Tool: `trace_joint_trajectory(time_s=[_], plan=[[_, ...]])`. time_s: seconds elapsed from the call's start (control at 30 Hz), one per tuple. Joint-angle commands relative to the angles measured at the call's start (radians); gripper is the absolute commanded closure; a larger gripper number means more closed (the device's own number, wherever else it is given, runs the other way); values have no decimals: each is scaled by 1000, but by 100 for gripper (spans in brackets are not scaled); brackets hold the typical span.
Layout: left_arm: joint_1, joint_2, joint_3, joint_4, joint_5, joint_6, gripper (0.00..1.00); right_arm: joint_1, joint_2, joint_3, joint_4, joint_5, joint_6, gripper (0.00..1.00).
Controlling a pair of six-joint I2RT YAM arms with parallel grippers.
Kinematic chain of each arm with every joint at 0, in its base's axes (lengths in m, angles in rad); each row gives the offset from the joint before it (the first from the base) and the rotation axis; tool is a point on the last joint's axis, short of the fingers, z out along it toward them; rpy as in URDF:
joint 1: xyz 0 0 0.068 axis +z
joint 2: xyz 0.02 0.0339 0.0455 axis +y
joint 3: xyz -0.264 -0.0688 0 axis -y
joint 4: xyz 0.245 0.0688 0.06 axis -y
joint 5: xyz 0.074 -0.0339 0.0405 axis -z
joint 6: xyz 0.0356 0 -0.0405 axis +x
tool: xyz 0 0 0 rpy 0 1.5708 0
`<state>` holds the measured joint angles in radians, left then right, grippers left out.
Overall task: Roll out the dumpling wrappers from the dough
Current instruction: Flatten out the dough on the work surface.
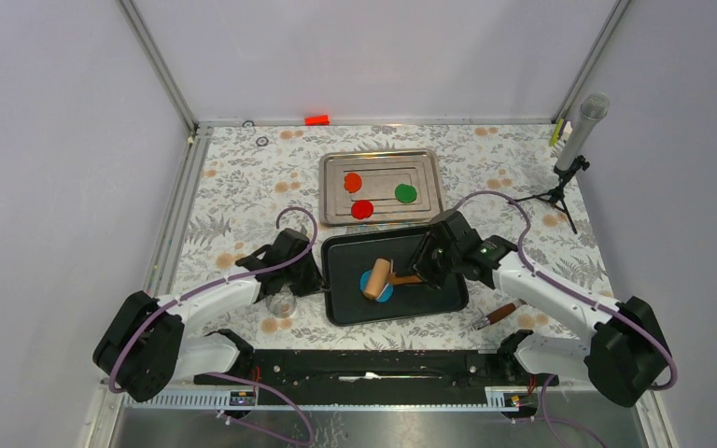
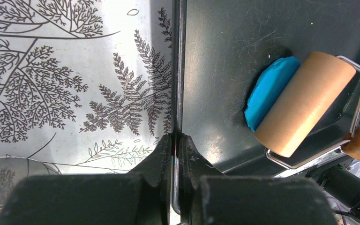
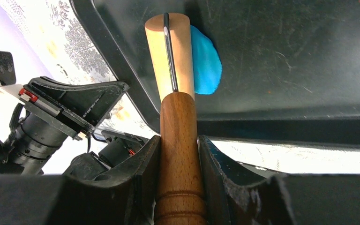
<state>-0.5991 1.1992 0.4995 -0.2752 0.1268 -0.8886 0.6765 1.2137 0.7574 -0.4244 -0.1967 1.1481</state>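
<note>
On black tray (image 1: 448, 297): one dough (image 1: 386, 294), one roller (image 1: 376, 277) grasped by right claw (image 3: 179, 143); left claw (image 2: 175, 140) clamps rim; three wrappers (image 1: 362, 209) beyond.

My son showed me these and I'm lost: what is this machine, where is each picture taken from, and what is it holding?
It is two robot arms, left and right, at a table. One picture looks down from above; the other two come from cameras on the wrists. The left pincer clamps the rim of the black tray. The right pincer holds a wooden roller by its handle, on the blue dough. Behind, a silver tray carries discs: red, orange, green.
</note>
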Motion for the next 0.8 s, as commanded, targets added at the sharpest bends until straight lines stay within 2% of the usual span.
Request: trace_joint_trajectory(time_s=[0.0,0.17,0.33,0.47,0.77], plan=[[-7,-36,13,33,22,-8,100,10,-61,-75,-298,71,-4,100],[-7,-45,18,19,23,-3,100,9,-113,-150,-271,4,52,100],[-7,-50,20,11,21,-2,100,11,-4,-143,-140,18,89,100],[-7,-50,28,4,23,0,100,9,62,-127,-144,54,75,100],[-7,-85,10,-4,12,-10,100,5,-176,-216,-266,-26,174,100]])
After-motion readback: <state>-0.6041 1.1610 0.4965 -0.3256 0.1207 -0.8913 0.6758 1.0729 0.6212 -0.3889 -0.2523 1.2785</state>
